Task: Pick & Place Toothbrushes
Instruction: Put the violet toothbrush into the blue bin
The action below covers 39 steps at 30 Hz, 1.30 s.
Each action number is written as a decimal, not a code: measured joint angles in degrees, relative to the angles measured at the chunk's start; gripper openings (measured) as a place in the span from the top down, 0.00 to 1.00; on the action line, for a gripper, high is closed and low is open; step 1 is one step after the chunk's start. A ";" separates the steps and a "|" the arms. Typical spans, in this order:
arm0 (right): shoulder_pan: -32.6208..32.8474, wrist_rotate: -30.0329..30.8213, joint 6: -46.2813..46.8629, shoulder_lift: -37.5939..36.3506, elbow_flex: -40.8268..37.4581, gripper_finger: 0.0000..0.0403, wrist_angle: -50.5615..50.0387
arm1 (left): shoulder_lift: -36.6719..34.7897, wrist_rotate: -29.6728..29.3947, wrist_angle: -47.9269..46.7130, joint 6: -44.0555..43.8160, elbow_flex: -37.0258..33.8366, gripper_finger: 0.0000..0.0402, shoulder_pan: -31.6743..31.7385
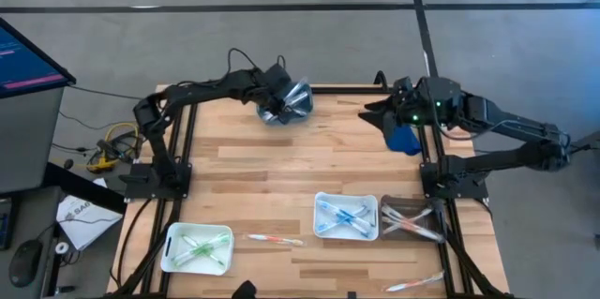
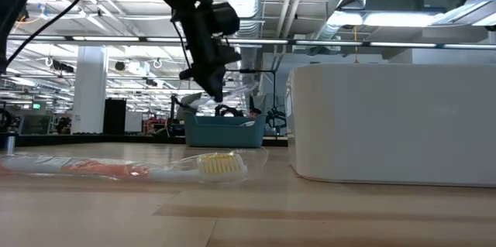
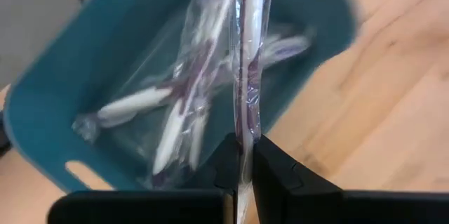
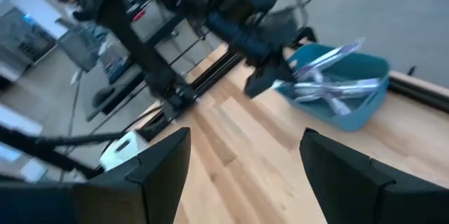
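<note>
Where the teal bin [image 1: 289,104] sits at the far edge of the table [image 1: 272,172], the left gripper [image 3: 243,155] hangs just above it, its fingers clenched on a wrapped toothbrush [image 3: 247,76] that stands up out of the bin. More wrapped toothbrushes [image 3: 168,122] lie loose in the bin beneath it, pale handles inside clear sleeves. The right gripper [image 4: 242,157] is well to the right of the bin, near the table's far right corner, above the boards with its fingers spread wide and nothing between them.

Toward the near edge, well apart from the bin, stand three trays. The white tray with green brushes [image 1: 197,246] is nearest the left corner. The white tray with blue brushes [image 1: 346,216] is across the table from the bin and to its right, and touching the white tray's right side is a dark tray [image 1: 412,220] holding pale and pink brushes. A wrapped pink toothbrush [image 1: 275,239] lies flat on the boards between the two white trays; another wrapped toothbrush [image 1: 415,284] lies at the near edge below the dark tray
</note>
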 joint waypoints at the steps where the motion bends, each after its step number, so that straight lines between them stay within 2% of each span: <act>1: -0.66 0.00 0.00 0.00 -0.02 0.35 0.06 | 0.59 -0.74 -0.51 -0.03 0.00 0.97 0.02; 5: -2.11 -0.04 -1.44 0.17 -0.01 0.35 0.13 | 1.93 -3.22 -0.77 1.12 -0.02 0.97 0.28; 12: -3.65 -0.16 -1.86 2.12 0.00 0.35 0.78 | 1.77 -7.62 1.06 11.20 0.26 0.97 -0.37; 31: -3.91 -0.13 -2.62 3.93 0.00 0.35 0.89 | 2.45 -5.14 3.24 11.55 0.57 0.97 1.62; 39: -3.91 0.00 -2.99 3.89 0.00 0.35 0.77 | 6.68 -3.11 3.36 9.98 0.48 0.97 1.61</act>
